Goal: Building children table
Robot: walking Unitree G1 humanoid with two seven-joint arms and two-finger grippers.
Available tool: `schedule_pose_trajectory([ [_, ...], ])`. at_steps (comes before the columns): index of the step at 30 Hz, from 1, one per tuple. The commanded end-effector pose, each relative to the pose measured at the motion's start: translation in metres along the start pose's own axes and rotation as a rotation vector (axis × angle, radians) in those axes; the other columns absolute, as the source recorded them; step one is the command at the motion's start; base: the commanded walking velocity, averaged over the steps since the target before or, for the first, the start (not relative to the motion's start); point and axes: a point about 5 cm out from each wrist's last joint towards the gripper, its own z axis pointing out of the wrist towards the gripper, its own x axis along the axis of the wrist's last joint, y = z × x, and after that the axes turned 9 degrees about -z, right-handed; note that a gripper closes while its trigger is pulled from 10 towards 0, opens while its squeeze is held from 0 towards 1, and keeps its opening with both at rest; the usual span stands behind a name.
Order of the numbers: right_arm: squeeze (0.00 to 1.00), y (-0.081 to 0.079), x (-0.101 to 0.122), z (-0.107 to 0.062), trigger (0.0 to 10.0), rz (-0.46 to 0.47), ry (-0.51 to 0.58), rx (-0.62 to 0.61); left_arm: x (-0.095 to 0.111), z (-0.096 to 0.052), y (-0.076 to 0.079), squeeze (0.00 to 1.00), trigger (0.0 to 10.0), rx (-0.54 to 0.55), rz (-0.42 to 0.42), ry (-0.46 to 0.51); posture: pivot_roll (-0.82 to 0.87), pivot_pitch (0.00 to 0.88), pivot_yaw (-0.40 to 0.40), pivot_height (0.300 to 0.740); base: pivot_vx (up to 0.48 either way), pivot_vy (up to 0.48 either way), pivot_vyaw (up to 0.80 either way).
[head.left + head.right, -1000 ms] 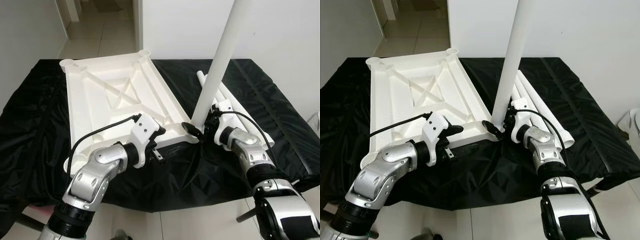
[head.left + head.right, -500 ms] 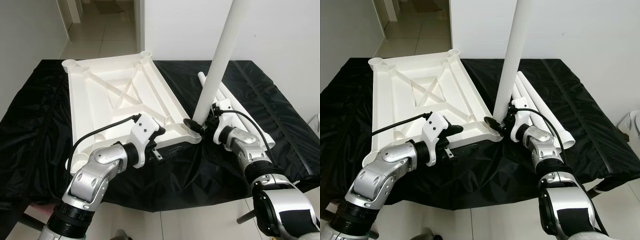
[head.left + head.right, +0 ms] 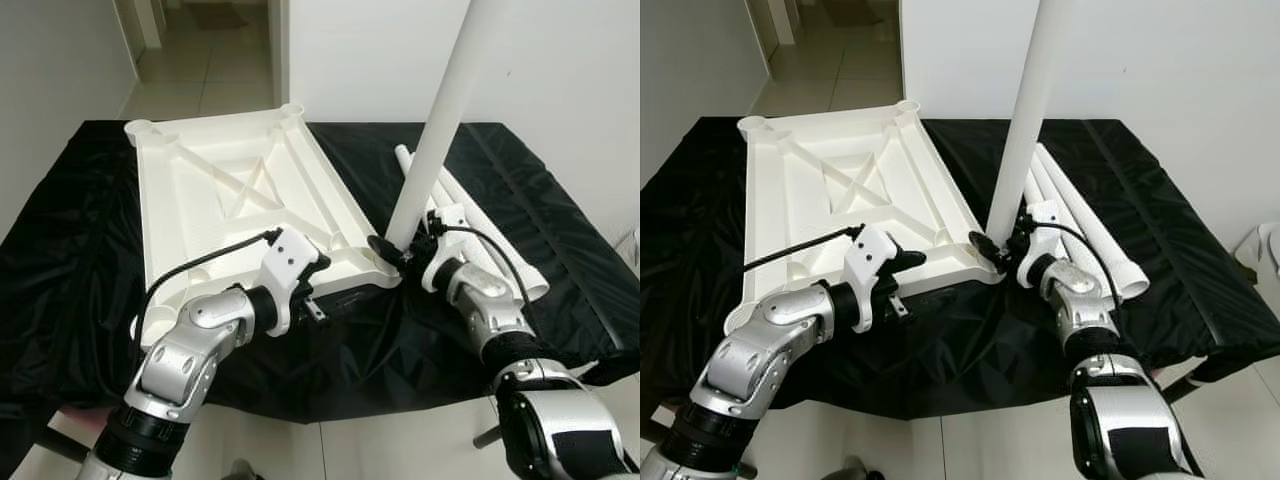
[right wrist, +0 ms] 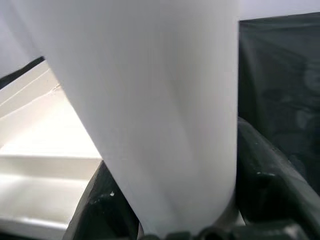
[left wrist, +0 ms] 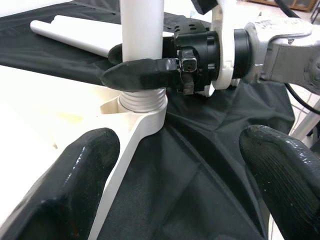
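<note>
Left gripper [image 5: 175, 190]: fingers spread, hovering just before the near corner socket [image 5: 142, 107], holding nothing.
Right gripper [image 3: 392, 253]: clenched round the tall white plastic leg [image 3: 432, 140], just above the socket.
Leg: threaded end seated in the socket of the upturned white ribbed tabletop [image 3: 235, 205].
Advice: keep it plumb while twisting (cross-threading likely otherwise).
Beyond: spare white tube legs [image 3: 1080, 215].

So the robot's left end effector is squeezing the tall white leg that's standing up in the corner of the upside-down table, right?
Not the left one. The right end effector is squeezing the tall white leg standing in the corner socket of the upside-down tabletop; the left wrist view shows it. The left end effector is open, near the tabletop's edge.
</note>
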Motion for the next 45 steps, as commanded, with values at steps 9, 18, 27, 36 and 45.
schedule_pose_trajectory([
  [9,0.00,-0.029,0.005,0.010,0.0,0.091,-0.010,-0.220,0.000,-0.002,0.000,0.00,10.0,0.036,0.001,0.009,-0.03,0.031,-0.005,0.740,0.000,0.000,0.00],
  [18,0.00,-0.038,0.008,0.013,0.0,0.102,-0.082,-0.495,0.000,0.000,0.000,0.00,10.0,0.031,0.001,0.011,-0.03,0.031,0.001,0.740,0.000,0.000,0.00],
  [27,0.00,-0.048,0.011,0.009,0.0,0.131,-0.126,-0.594,0.001,0.000,-0.001,0.00,10.0,0.032,0.005,0.012,-0.03,0.032,0.004,0.740,0.000,0.000,0.00],
  [36,1.00,-0.034,0.017,0.004,10.0,0.113,-0.101,-0.584,0.001,0.000,0.000,0.00,10.0,0.033,0.004,0.016,-0.03,0.034,-0.002,0.740,0.000,0.000,0.00],
  [45,1.00,-0.019,0.019,0.000,10.0,0.114,-0.046,-0.446,0.001,0.000,0.000,0.00,10.0,0.038,0.008,0.018,-0.03,0.031,-0.004,0.740,0.000,0.000,0.00],
])
